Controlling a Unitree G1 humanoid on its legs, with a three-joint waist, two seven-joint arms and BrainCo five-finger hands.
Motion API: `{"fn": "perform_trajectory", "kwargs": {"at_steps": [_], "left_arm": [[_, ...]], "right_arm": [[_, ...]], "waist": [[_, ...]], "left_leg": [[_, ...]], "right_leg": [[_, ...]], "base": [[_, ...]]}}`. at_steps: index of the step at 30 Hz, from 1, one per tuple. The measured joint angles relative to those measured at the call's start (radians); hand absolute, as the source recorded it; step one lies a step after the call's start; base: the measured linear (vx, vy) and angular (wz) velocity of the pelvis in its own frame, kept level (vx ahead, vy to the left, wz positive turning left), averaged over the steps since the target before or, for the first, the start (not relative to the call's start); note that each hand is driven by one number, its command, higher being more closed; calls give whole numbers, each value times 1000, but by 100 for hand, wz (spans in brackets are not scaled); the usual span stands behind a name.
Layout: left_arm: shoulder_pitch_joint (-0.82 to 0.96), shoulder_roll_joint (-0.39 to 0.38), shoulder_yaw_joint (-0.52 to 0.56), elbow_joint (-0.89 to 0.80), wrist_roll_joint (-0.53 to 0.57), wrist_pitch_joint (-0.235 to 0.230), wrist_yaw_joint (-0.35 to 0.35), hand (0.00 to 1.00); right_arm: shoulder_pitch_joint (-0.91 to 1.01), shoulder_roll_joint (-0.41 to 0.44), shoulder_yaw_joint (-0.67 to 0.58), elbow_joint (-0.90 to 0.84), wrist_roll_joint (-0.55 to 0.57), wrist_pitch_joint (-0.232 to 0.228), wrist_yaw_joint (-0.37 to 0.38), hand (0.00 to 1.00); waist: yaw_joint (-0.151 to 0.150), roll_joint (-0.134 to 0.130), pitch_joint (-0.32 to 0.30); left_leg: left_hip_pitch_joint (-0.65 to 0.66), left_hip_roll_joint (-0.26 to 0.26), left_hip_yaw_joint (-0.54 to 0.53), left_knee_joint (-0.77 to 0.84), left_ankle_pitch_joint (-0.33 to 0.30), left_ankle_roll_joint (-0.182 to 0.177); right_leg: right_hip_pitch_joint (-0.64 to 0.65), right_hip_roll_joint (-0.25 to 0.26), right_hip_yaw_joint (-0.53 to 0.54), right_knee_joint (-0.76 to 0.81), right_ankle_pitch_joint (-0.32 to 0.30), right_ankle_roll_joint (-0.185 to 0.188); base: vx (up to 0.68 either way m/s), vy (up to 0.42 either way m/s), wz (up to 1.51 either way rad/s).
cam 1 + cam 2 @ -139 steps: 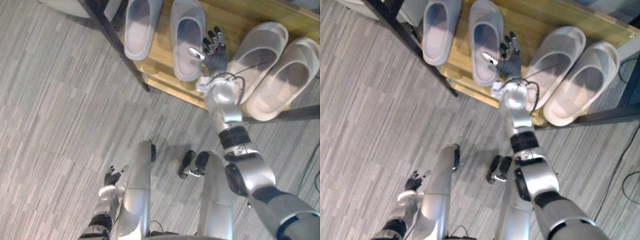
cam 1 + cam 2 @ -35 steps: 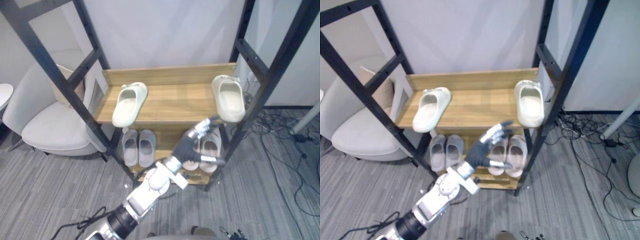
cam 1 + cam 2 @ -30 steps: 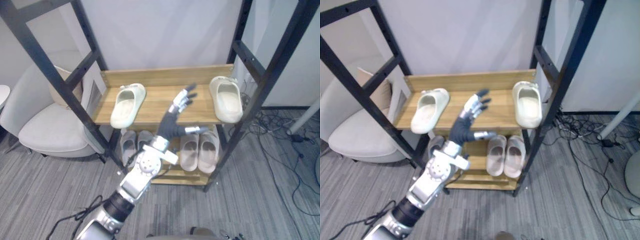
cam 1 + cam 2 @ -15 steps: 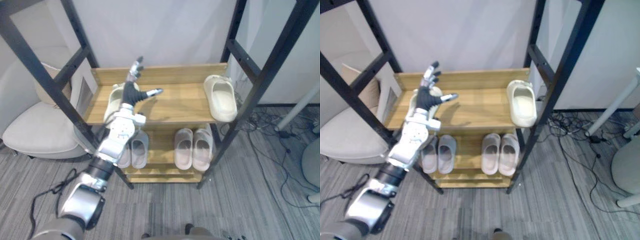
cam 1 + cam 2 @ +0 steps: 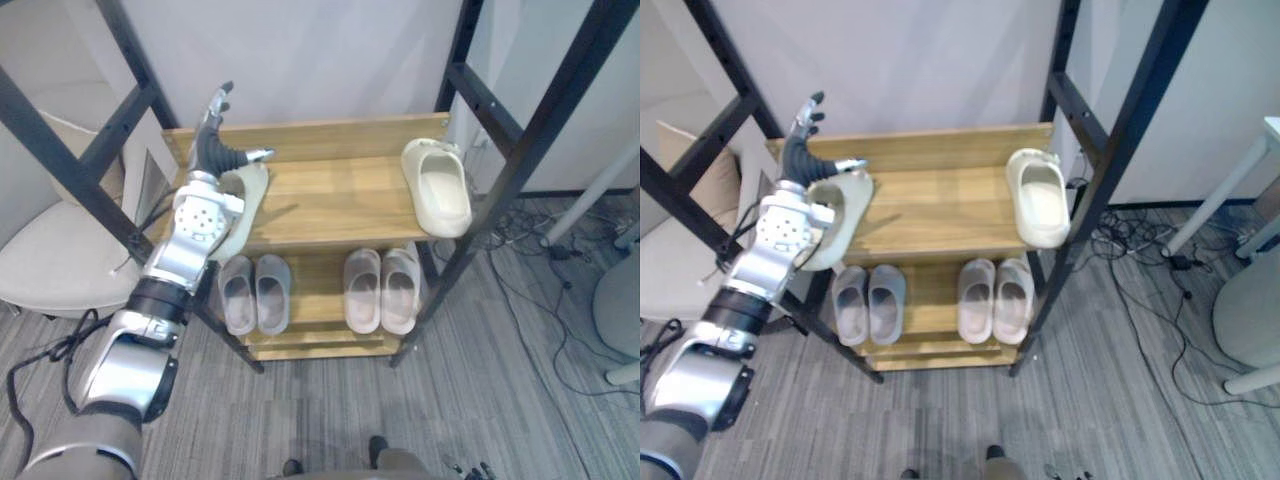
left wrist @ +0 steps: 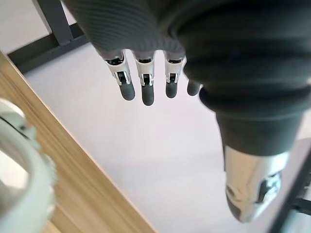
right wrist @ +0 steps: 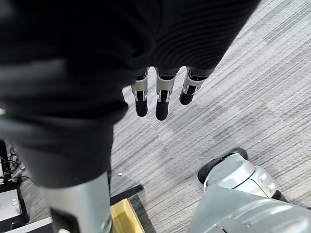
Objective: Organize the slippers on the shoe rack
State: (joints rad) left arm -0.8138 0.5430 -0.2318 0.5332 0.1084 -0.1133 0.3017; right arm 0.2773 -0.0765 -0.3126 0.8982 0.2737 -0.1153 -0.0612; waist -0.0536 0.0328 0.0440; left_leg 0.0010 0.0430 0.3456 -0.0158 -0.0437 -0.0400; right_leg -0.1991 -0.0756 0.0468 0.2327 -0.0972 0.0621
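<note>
Left eye view: shoe rack (image 5: 522,170), lower shelf (image 5: 318,290), one grey pair (image 5: 255,292) and one beige pair (image 5: 383,290), each side by side, judged done; upper shelf (image 5: 330,205), left cream slipper (image 5: 247,195) and right cream slipper (image 5: 437,190) well apart, pairing judged outstanding. Left hand (image 5: 217,152) above the left cream slipper's far end, fingers straight, holding nothing; right hand (image 7: 162,99) over the floor (image 7: 233,87), fingers straight, empty. Writing or labels: none legible.

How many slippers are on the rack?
6. Upper shelf: a cream slipper at the left end, another at the right. Lower shelf: grey pair left, beige pair right. More could hide behind.
</note>
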Motion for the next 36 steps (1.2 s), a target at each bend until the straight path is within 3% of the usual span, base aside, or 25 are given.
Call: {"fn": "perform_trajectory", "kwargs": {"at_steps": [7, 22, 36], "left_arm": [[0, 18, 0, 62, 123, 26, -9, 0], [0, 112, 12, 110, 184, 39, -28, 0], [2, 132, 17, 191, 264, 54, -49, 0]], "right_arm": [[0, 0, 3, -29, 0, -7, 3, 0], [9, -2, 21, -17, 0, -6, 15, 0], [5, -10, 44, 30, 0, -1, 21, 0]], "waist": [[0, 6, 6], [2, 26, 23], [-1, 40, 30]], "left_leg": [[0, -1, 0, 1, -7, 3], [10, -2, -15, -1, -8, 2], [23, -4, -55, -18, -2, 0]], "right_leg": [[5, 0, 4, -13, 6, 2], [47, 0, -21, -71, 25, -3], [92, -1, -62, -121, 40, -1]], "base": [[4, -1, -1], [7, -1, 3], [6, -4, 7]]}}
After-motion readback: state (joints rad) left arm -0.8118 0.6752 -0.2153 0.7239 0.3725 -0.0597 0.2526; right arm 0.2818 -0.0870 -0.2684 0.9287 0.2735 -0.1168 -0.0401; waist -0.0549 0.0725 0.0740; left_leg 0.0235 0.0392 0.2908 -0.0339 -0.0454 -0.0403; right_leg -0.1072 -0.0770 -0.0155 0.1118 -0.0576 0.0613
